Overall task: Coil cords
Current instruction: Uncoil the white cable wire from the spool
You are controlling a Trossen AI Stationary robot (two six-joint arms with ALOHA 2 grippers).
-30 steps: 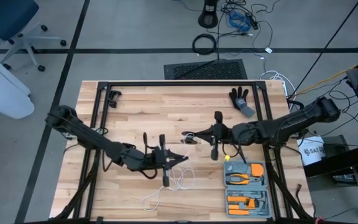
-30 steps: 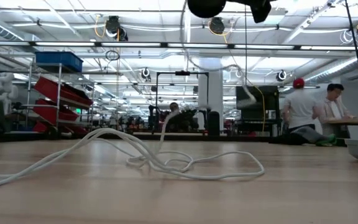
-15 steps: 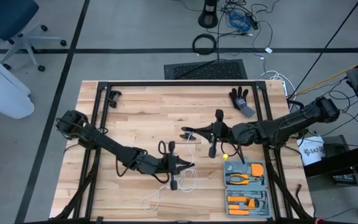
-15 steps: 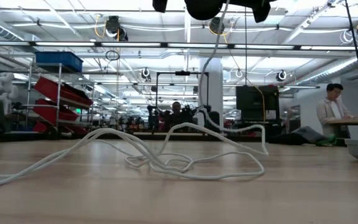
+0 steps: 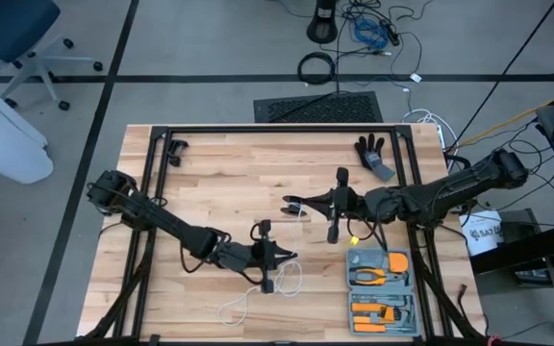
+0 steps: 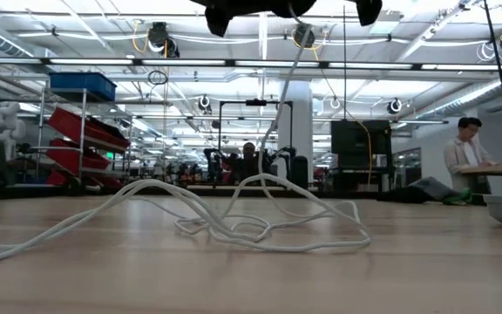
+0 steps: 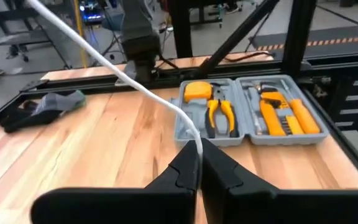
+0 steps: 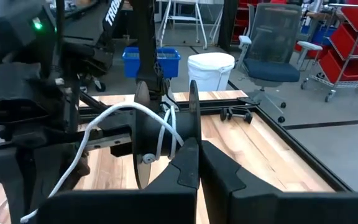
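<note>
- Shifted a touch since half a second back: left gripper (image 5: 291,256) nudged toward the table's middle, and the lifted loop of thin white string-like cord (image 6: 260,196) sagged lower in the low view.
- Left gripper pinched shut on the white cord, strand running out from between the fingertips (image 7: 194,163) in the left wrist view.
- Right gripper (image 5: 289,205) clamped shut on the small round black disc-shaped reel (image 8: 166,134), a few white turns already on its hub.
- Cord goes from the reel across to the left gripper, rest heaped loose on the pale wooden slatted tabletop (image 5: 219,183) near the front edge.
- Risk one, just a guess: slack loops knotting or snagging on the left arm as the line gets pulled.
- Risk two: string slipping out of such a thin pinch, or turns jumping off the reel's rim if tension drops.
- Grey plastic tool case with orange-handled pliers (image 5: 381,282) sits just beside the heap, could catch a loop.
- Count: two grippers, one cord, one reel, one tool case, one dark work glove (image 5: 373,154).
</note>
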